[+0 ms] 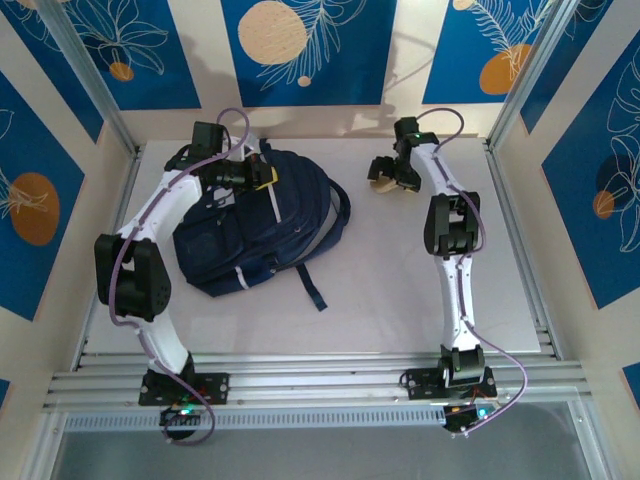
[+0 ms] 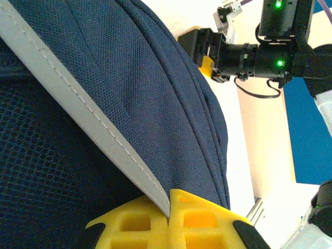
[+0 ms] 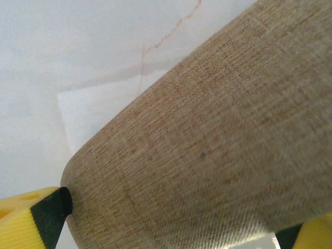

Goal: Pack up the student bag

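The student bag lies on the left half of the table, a navy backpack with dark straps trailing to the right. My left gripper is at its far top edge, shut on the bag's light grey stripe; the yellow fingers meet with the stripe pinched between them. My right gripper stands wide at the table's back middle, around a tan fabric pouch. The pouch spans the gap between the black pads; no squeeze on it shows.
A loose bag strap reaches toward the table's middle. The white tabletop is bounded by metal frame posts and rails at the near edge. The right arm's wrist shows beyond the bag.
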